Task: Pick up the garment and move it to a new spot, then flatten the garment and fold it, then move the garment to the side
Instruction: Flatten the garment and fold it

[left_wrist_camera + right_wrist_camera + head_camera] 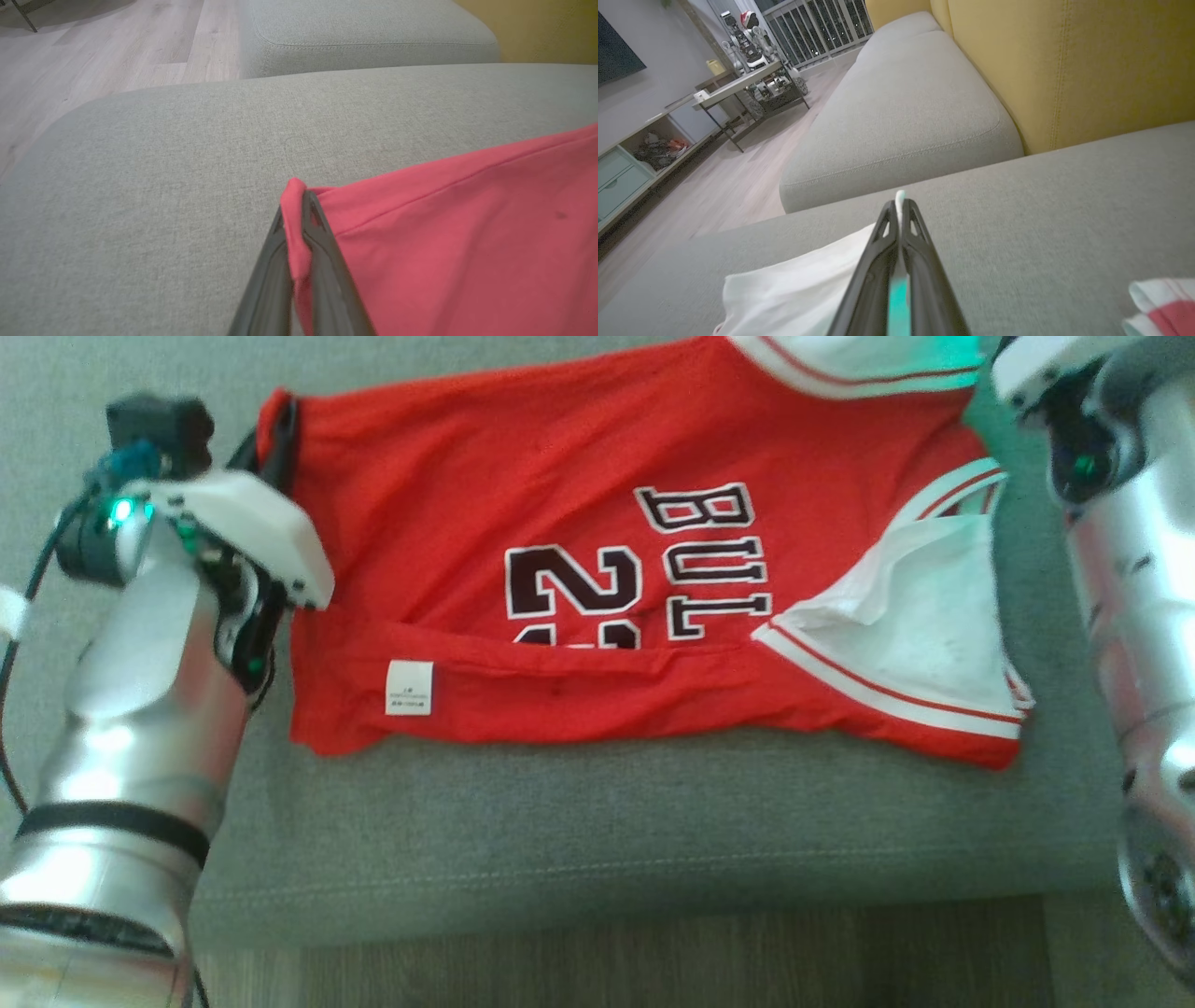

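One grey sofa cushion (597, 821) carries the red basketball jersey (560, 523), spread across the cushion's middle with its near side folded over. Left jaws are clamped on the red hem corner towards the cushion's left, right jaws on white fabric towards its right. Uneven pulling would likely slip a thin pinch or skew the fold.

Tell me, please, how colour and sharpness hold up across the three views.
Head view: soft overall, a green glow on the jersey trim at top right. Left wrist view: the jersey looks washed-out pink, and the left end effector blurs toward the bottom edge. Right wrist view: teal tints the jersey fabric pinched in the right end effector.
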Robot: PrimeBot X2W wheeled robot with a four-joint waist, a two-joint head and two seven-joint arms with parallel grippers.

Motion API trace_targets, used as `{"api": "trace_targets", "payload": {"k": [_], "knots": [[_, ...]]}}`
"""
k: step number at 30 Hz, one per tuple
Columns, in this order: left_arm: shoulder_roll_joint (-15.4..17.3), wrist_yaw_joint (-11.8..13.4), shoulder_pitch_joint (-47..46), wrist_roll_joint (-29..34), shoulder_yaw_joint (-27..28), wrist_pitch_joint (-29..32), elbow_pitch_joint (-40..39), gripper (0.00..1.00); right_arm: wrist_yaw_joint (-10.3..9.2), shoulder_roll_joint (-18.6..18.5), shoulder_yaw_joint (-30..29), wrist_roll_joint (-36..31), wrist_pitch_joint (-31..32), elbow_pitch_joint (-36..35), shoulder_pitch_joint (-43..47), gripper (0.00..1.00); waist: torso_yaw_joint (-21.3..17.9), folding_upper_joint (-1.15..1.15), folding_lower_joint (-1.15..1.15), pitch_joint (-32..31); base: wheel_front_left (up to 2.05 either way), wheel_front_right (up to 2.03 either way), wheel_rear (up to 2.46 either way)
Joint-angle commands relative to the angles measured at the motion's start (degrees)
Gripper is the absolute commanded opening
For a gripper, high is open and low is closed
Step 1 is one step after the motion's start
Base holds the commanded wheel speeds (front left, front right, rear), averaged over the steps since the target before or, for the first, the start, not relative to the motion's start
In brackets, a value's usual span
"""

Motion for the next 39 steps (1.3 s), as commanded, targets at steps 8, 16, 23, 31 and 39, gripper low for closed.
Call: {"api": "trace_targets", "payload": {"k": [8,16,23,31,39], "knots": [[4.88,-0.36,4.98,-1.23,-0.05,1.23,-1.73,0.0,-0.01,-2.38,7.35,9.75,4.7,-11.92,10.88,0.0,-3.23,0.0,0.0,-7.13,0.0,0.0,0.0],[6.22,-0.37,9.97,-1.41,-1.45,2.83,-4.4,0.0,-0.01,-5.48,11.43,14.6,9.65,-19.68,21.15,0.0,-3.48,0.0,0.0,-10.29,0.0,0.0,0.0],[8.2,-0.24,13.43,-0.51,-3.43,4.81,-7.81,0.0,-0.01,-8.18,13.59,18.32,17.59,-26.55,28.26,0.0,-3.65,0.0,0.0,-12.15,0.0,0.0,0.0],[11.54,-0.36,15.78,2.08,-6.73,6.5,-11.59,0.0,-0.01,-11.09,13.21,20.41,26.32,-33.98,33.11,0.0,-3.98,0.0,0.0,-12.54,0.0,0.0,0.0],[15.04,0.63,16.79,5.56,-9.6,7.49,-15.0,0.0,-0.01,-12.03,10.02,20.0,35.05,-40.16,37.14,0.0,-4.29,0.0,0.0,-12.69,0.0,0.0,0.0]]}}
